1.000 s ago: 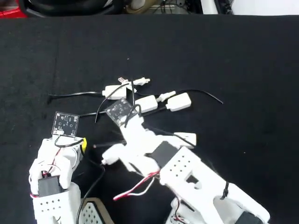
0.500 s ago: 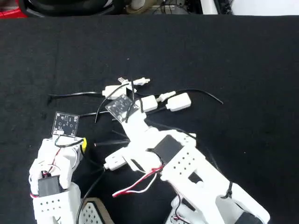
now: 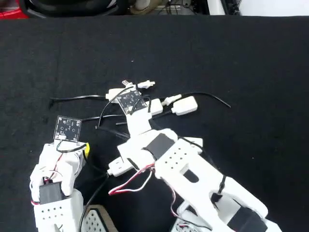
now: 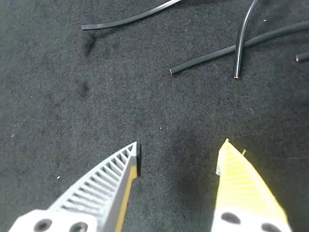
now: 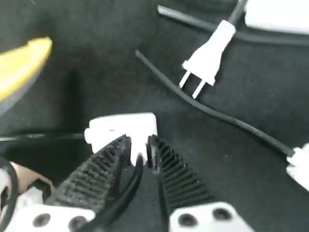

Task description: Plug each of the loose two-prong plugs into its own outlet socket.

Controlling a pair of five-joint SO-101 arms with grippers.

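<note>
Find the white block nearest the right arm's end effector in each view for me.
High view: the white block lies well below the right arm's camera board, toward the left arm.
Right wrist view: the white block is directly at the right end effector.
Left wrist view: not in it.
Landmark: the block's black cable; the right wrist view shows it leaving the block, the left wrist view doesn't show it.

The right claw (image 5: 140, 143) is covering the near edge of a white socket (image 5: 120, 126). The picture edge is cutting off a second white block (image 5: 277, 14) and a white piece (image 5: 300, 162), too little showing to identify.
</note>
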